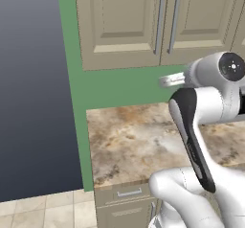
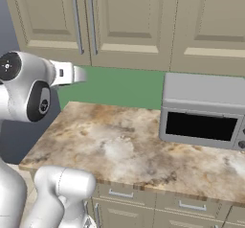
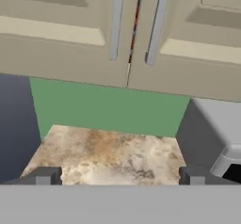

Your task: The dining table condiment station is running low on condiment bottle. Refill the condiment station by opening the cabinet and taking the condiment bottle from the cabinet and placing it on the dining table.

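- Two dark fingers [image 3: 46,176] of the gripper [image 3: 120,177] stand far apart, with nothing between them.
- Below them lies a brown marble counter [image 3: 113,157].
- Up above hangs the cabinet [image 3: 61,49], both doors shut, with two long silver handles [image 3: 116,23] side by side.
- A thin red strip shows in the crack between the doors.
- A grey toaster oven sits on the counter to the right.

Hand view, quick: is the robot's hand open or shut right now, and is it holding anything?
Hand: open, fingertips spread wide, nothing between them; it faces the closed beige raised-panel cabinet doors.
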You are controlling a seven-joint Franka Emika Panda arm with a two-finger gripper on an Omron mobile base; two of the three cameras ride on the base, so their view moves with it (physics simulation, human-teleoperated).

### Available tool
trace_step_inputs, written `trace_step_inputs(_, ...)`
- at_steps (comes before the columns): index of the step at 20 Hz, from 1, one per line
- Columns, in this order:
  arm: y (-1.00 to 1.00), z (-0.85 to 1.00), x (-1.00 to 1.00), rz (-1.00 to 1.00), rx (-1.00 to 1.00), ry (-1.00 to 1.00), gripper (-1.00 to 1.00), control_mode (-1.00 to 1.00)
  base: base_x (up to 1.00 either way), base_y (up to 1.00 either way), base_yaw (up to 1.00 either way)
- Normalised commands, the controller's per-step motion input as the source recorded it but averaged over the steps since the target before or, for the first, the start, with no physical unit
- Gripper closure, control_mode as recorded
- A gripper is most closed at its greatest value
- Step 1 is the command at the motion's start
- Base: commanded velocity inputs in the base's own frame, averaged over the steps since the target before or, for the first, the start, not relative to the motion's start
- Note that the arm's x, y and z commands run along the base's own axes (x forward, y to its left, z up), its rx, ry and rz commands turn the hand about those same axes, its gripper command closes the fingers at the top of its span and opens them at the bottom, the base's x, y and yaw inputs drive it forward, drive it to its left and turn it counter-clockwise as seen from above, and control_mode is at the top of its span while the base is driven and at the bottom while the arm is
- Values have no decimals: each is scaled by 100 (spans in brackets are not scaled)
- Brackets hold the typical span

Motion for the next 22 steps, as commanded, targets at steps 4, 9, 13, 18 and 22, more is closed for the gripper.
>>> trace_step_inputs(4,-12,15,0,0,8,0,-100,-100,0,0,0)
trace_step_inputs(9,1,64,-4,0,-1,-11,-100,-100,0,0,0)
trace_step_inputs(13,1,50,-11,0,0,-21,-100,-100,0,0,0)
trace_step_inputs(18,10,51,0,0,0,-18,-100,-100,0,0,0)
trace_step_inputs(22,16,42,2,0,0,-14,-100,-100,0,0,0)
